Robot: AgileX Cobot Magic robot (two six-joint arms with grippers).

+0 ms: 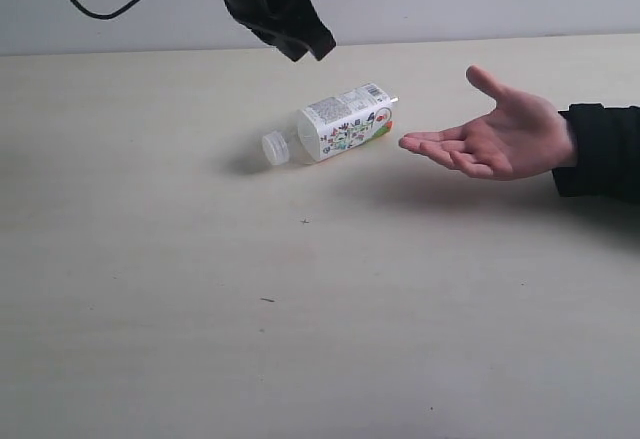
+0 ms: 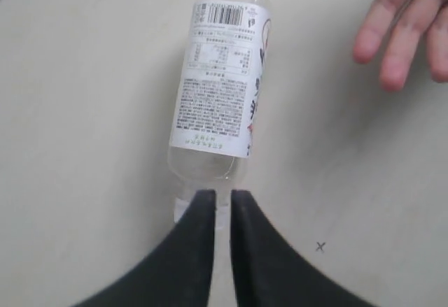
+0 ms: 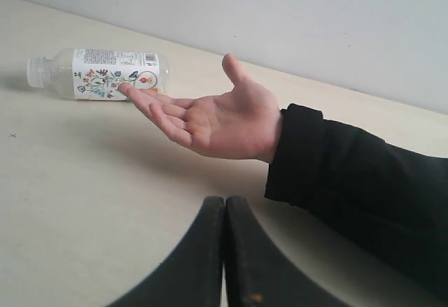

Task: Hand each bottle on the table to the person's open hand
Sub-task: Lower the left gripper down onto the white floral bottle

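One bottle (image 1: pixel 340 126) lies on its side on the table (image 1: pixel 300 319); it is squarish with a white cap and a white printed label. The person's open hand (image 1: pixel 500 139) hovers palm up just right of the bottle's base, apart from it. My left gripper (image 1: pixel 308 51) hangs above the bottle, not touching it. In the left wrist view the bottle (image 2: pixel 217 97) lies beyond that gripper (image 2: pixel 222 194), whose jaws stand a narrow slit apart over the cap end, holding nothing. My right gripper (image 3: pixel 224 201) is shut and empty, near the sleeve, facing the hand (image 3: pixel 217 118) and bottle (image 3: pixel 105 73).
A black sleeve (image 1: pixel 600 149) reaches in from the right edge. A black cable (image 1: pixel 100 9) hangs at the top left before the grey wall. A small x mark (image 2: pixel 320 247) sits on the table near the left gripper.
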